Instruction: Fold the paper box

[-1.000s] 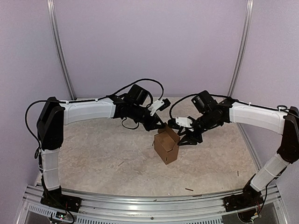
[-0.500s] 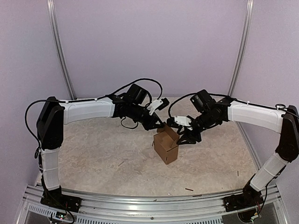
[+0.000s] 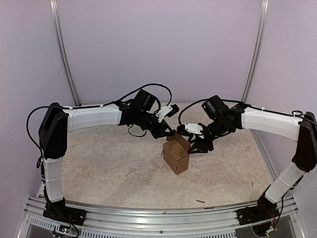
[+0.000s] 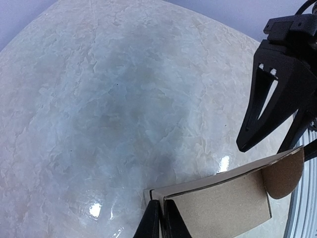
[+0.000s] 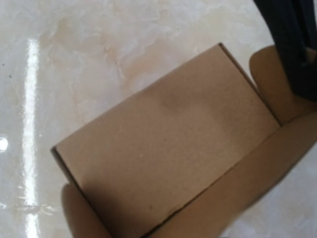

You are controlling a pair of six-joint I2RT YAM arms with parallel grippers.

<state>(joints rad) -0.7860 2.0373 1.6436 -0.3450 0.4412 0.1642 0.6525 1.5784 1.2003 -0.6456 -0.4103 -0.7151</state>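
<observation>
The brown paper box stands partly formed on the table, its top open and its rounded flaps loose. My left gripper reaches in from the back left. It is shut on the thin upper edge of a box wall, and its two fingertips pinch the corner there. My right gripper hovers at the box's upper right. In the left wrist view its black fingers stand apart, with a gap to the cardboard. The box panel fills the right wrist view and hides the right gripper's own fingers.
Small dark scraps lie on the marbled tabletop near the front. An aluminium rail runs along the near edge, between the arm bases. Upright poles and purple walls close the back.
Both grippers and the box have shifted very slightly to the left. The left grip on the box edge is unchanged.
</observation>
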